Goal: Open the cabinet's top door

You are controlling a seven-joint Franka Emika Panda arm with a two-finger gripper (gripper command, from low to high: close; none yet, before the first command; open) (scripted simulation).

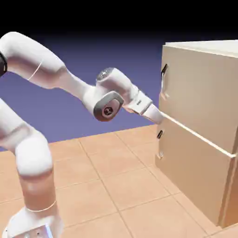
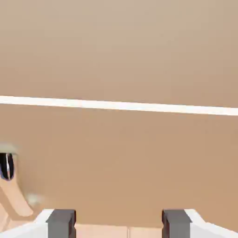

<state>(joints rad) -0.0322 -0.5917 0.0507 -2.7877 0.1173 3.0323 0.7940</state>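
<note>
One cabinet (image 1: 204,125) stands on the tiled floor (image 1: 116,186) at the exterior view's right, with two stacked beige panels split by one pale seam: the top door (image 1: 200,93) and the lower panel (image 1: 195,172), each with one dark handle, the upper handle (image 1: 163,76) and the lower handle (image 1: 160,135). One arm (image 1: 51,74) reaches to the cabinet's front edge near the seam. The gripper (image 2: 119,223) has its two fingers (image 2: 61,222) spread apart with nothing between them, close before the beige front.
</note>
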